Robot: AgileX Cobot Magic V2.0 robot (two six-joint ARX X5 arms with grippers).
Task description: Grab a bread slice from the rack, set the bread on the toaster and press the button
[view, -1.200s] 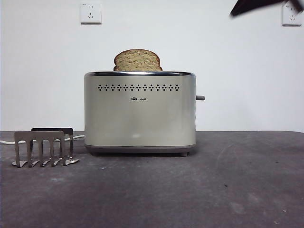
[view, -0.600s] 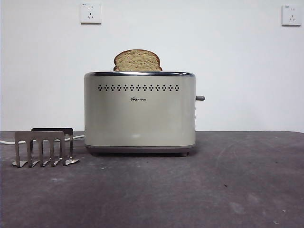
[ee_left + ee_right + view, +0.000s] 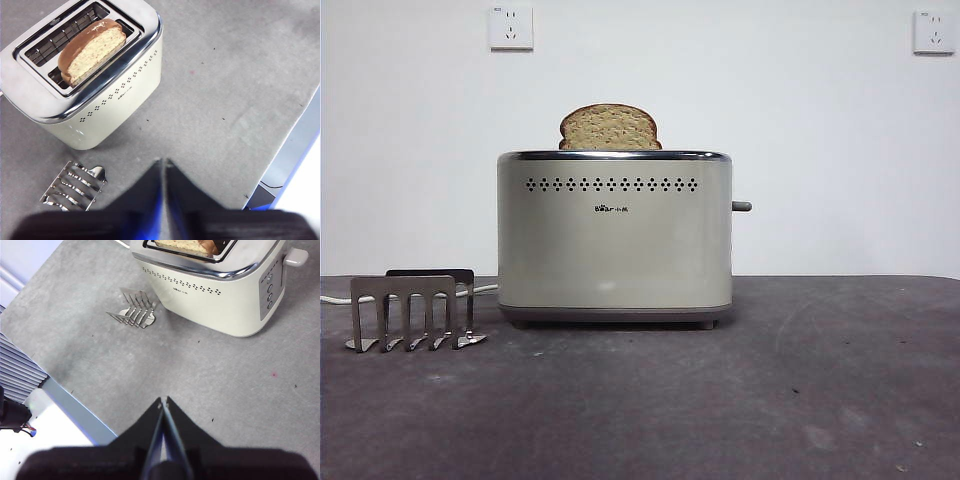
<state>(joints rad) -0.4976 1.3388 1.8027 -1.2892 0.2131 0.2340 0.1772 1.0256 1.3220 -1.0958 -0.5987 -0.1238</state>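
The slice of bread (image 3: 610, 128) stands upright in a slot of the cream toaster (image 3: 615, 240), its rounded top sticking out above the chrome rim. It also shows in the left wrist view (image 3: 92, 50) and partly in the right wrist view (image 3: 187, 246). The button (image 3: 741, 206) sticks out of the toaster's right end wall, high up; in the right wrist view it looks pale (image 3: 295, 256). The grey rack (image 3: 410, 310) stands empty on the table left of the toaster. My left gripper (image 3: 163, 162) and right gripper (image 3: 163, 401) are both shut, empty, high above the table and away from the toaster.
A white cable (image 3: 340, 298) runs behind the rack. Two white wall sockets (image 3: 511, 27) hang on the back wall. The table's front edge (image 3: 285, 145) shows in the wrist views, with a ribbed grey unit (image 3: 17, 372) beyond it.
One second ago a dark arm tip showed at the top right corner of the front view; it has left the picture. Bread, toaster and rack have not moved.
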